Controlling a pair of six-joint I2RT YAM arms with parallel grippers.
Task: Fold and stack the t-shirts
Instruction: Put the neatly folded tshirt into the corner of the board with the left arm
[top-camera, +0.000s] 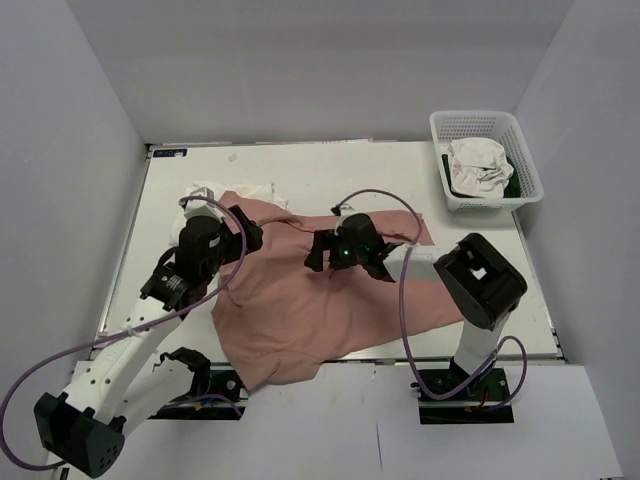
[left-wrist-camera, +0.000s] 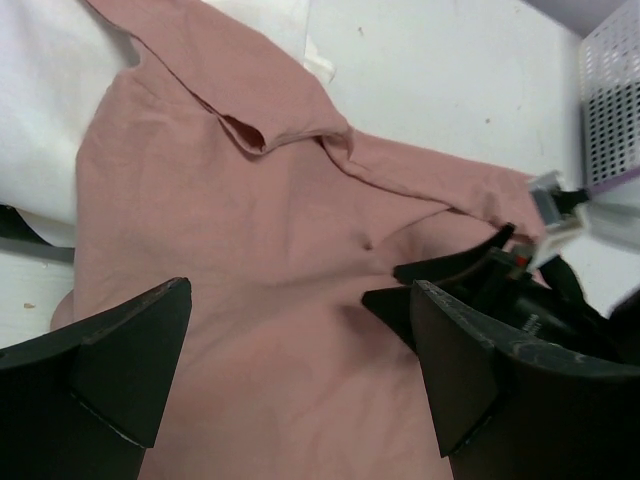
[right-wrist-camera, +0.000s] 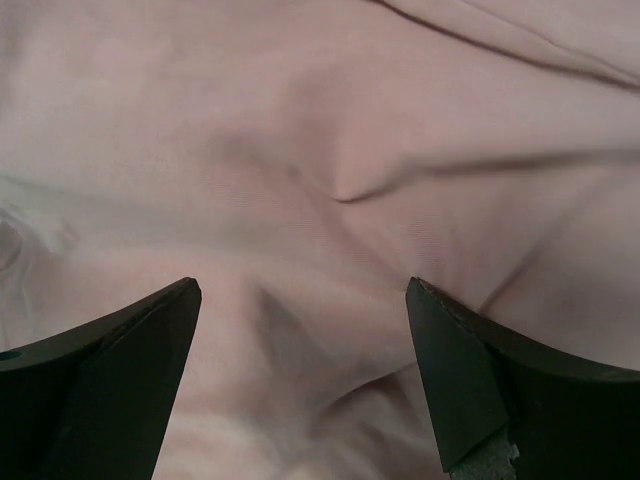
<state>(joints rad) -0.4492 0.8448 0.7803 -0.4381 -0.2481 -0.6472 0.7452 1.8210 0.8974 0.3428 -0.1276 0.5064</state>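
A large dusty-pink t-shirt (top-camera: 310, 310) lies spread and rumpled over the middle of the table, its lower part hanging over the near edge. A white t-shirt (top-camera: 215, 190) peeks out under its far-left corner. My left gripper (top-camera: 248, 232) is open above the pink shirt's left side, holding nothing; the wrist view shows the pink cloth (left-wrist-camera: 250, 250) between its spread fingers. My right gripper (top-camera: 322, 250) is open just above the shirt's middle, with creased pink cloth (right-wrist-camera: 300, 200) between its fingers. More white cloth (top-camera: 478, 165) lies in the basket.
A white plastic mesh basket (top-camera: 487, 122) stands at the table's far right corner. The white table (top-camera: 330, 165) is bare along its far side and at the right. Grey walls close in on three sides.
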